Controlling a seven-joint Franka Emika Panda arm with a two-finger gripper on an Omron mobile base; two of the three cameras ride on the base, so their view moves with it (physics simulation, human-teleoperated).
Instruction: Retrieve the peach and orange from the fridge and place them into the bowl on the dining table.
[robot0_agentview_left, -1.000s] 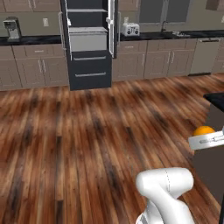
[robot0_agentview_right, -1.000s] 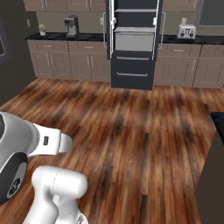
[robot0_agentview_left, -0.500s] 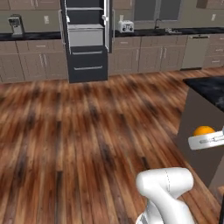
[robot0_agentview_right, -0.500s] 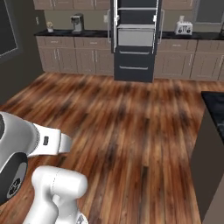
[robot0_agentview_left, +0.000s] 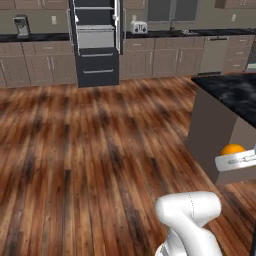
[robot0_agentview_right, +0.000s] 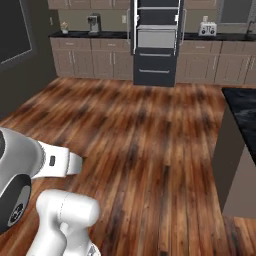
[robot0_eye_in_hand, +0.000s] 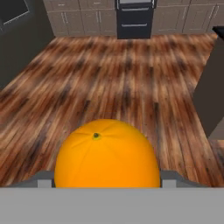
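My gripper (robot0_eye_in_hand: 107, 183): clamped on the orange (robot0_eye_in_hand: 107, 154), carried above the wood floor (robot0_eye_in_hand: 109, 78) | table (robot0_agentview_left: 232, 95): ahead, right | fridge (robot0_agentview_left: 96, 42): far wall, doors open

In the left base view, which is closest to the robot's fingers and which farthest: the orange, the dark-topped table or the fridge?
1. The orange, right at the fingers, at the right edge.
2. The dining table, just behind them on the right.
3. The fridge, far across the wooden floor by the back wall.
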